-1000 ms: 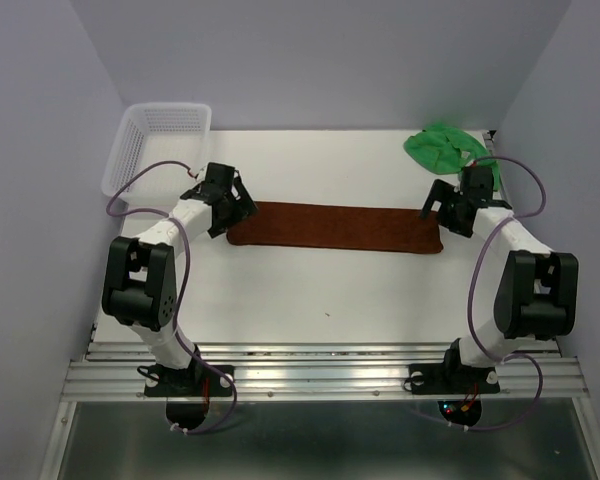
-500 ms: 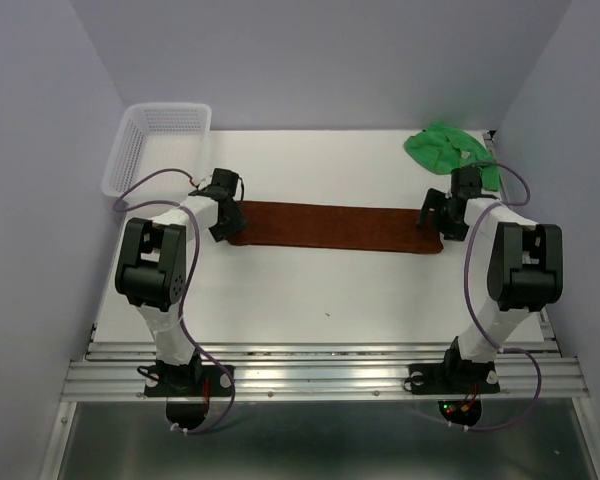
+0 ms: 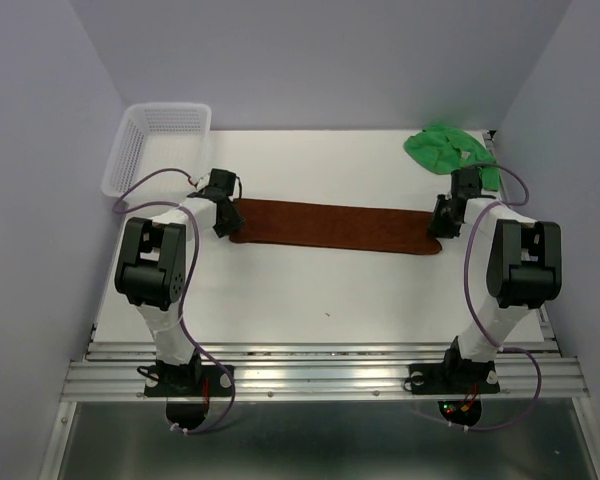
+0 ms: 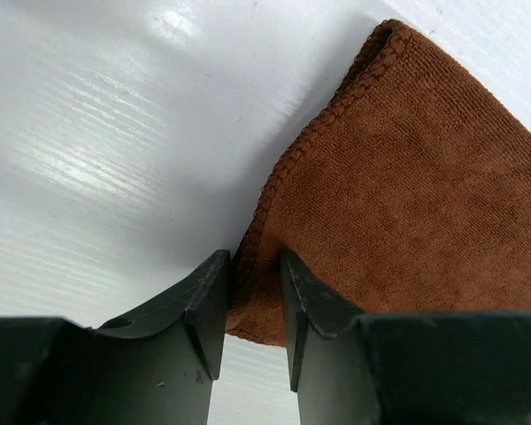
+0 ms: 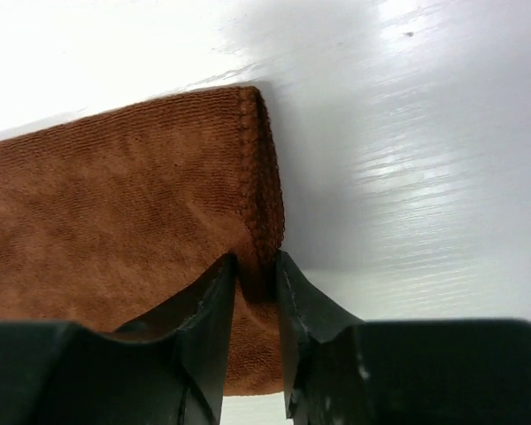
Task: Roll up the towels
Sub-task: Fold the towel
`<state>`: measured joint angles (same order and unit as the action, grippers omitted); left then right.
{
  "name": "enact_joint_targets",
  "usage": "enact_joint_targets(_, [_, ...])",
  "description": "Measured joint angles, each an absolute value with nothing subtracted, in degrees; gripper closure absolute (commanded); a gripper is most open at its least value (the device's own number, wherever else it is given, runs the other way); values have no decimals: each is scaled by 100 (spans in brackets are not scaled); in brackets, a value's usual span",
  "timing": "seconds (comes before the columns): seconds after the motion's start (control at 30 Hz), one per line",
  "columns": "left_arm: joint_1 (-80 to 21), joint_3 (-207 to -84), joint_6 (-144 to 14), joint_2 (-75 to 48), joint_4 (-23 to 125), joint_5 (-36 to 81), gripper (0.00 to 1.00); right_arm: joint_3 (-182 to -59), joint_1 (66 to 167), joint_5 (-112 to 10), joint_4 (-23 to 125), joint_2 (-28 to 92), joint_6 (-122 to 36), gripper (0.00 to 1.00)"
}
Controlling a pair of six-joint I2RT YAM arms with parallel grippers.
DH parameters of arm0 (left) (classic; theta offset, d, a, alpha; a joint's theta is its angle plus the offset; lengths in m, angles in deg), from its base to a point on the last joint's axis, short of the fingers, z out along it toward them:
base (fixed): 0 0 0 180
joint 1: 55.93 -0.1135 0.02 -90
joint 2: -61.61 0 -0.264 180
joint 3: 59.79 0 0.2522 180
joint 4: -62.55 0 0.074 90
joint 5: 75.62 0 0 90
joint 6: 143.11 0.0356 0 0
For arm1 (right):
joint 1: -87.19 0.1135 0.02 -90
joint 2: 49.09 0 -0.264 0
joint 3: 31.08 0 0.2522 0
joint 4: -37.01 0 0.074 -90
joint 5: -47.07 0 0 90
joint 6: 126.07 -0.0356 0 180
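A brown towel (image 3: 335,228), folded into a long strip, lies across the middle of the table. My left gripper (image 3: 223,222) is at its left end. In the left wrist view the jaws (image 4: 252,266) pinch the stitched edge of the brown towel (image 4: 407,195), which bunches between them. My right gripper (image 3: 440,226) is at the strip's right end. In the right wrist view it (image 5: 257,266) is shut on the hem of the brown towel (image 5: 115,221), with creases running into the pinch. A crumpled green towel (image 3: 445,148) lies at the back right.
A white plastic basket (image 3: 120,165) stands at the back left corner of the white table (image 3: 330,290). Purple walls close in the table on three sides. Both arms reach forward from their bases at the near rail.
Both grippers have dropped onto the ends of the brown strip and closed from wide open onto its edges. The towel itself has hardly moved.
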<state>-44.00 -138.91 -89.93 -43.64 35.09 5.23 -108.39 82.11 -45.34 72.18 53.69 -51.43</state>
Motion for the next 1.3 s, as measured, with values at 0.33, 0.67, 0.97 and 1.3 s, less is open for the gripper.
enact_joint_targets(0.33, [-4390, -13583, -9006, -4176, 3839, 575, 60, -10964, 8211, -4357, 7445, 5369, -5079, 99])
enact_joint_targets(0.67, [-3909, -13388, -9109, -4010, 3837, 934, 59, -11873, 8196, -3507, 7976, 5382, -4452, 99])
enact_joint_targets(0.97, [-3131, -13312, -9537, -3966, 3909, 1314, 56, -12963, 7885, -3107, 8326, 5955, -3593, 99])
enact_joint_targets(1.3, [-2715, -13364, -9946, -3966, 4021, 1769, 27, -13890, 7601, -2869, 8752, 6344, -2856, 99])
